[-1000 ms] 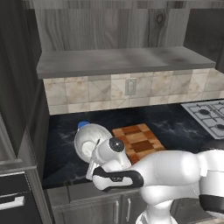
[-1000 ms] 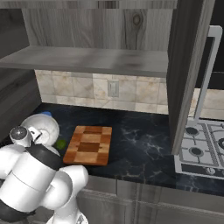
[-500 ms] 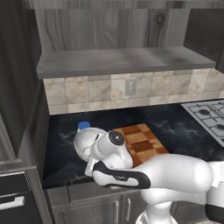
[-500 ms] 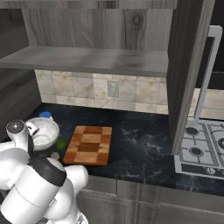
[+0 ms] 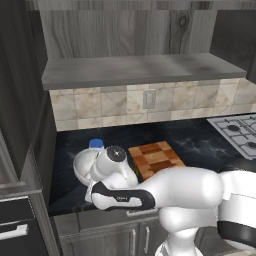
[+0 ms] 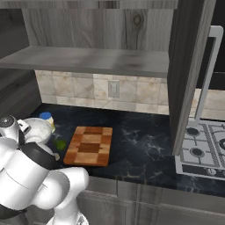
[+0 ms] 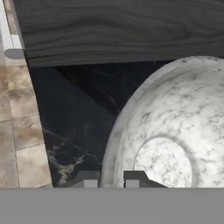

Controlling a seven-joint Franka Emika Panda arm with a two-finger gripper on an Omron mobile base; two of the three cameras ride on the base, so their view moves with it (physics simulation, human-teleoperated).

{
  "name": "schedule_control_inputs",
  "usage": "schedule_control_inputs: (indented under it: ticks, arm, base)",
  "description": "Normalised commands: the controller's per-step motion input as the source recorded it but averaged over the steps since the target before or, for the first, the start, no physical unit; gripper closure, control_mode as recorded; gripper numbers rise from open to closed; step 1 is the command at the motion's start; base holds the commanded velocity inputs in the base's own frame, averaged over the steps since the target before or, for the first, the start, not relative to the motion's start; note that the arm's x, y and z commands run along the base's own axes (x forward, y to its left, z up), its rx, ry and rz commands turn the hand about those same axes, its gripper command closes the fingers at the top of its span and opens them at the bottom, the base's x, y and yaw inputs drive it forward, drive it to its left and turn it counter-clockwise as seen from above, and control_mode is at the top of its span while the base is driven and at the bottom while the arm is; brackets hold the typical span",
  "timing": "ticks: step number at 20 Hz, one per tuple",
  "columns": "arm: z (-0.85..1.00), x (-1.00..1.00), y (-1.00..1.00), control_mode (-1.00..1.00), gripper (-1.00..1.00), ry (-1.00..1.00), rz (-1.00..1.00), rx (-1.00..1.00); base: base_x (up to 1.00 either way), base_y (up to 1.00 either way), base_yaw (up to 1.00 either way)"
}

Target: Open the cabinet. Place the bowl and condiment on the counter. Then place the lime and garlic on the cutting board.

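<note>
Two dark fingertips of my claw [image 7: 111, 180] pinched tight on the rim of the wide white-grey speckled bowl [image 7: 175, 144], which sits on the black marble counter [image 6: 140, 145]. Pale jar with blue lid [image 6: 47, 118] just behind the bowl. Small green lime [image 6: 61, 143] between bowl and checkered wooden cutting board [image 6: 89, 145], near the board's left edge. My own arm crowds the bowl's front. Right of the board, open marble up to the steel hob [image 6: 202, 147]. Dark grey open cabinet door [image 6: 186, 66] hangs above that stretch.

Glossy white rounded arm [image 5: 180, 187], black joint band bearing small pale lettering, round grey end cap, dark square fingertips [image 7: 133, 179]
</note>
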Motion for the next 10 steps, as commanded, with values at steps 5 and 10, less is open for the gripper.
schedule_control_inputs:
  ticks: [5, 10]
  arm:
    - [0.0, 0.0, 0.08, -1.0, -1.0, 0.0, 0.0, -0.03]
    - [0.07, -0.02, 0.0, -1.0, -1.0, 0.0, 0.0, 0.0]
  base:
    - [0.0, 0.0, 0.0]
    - [0.0, 0.0, 0.0]
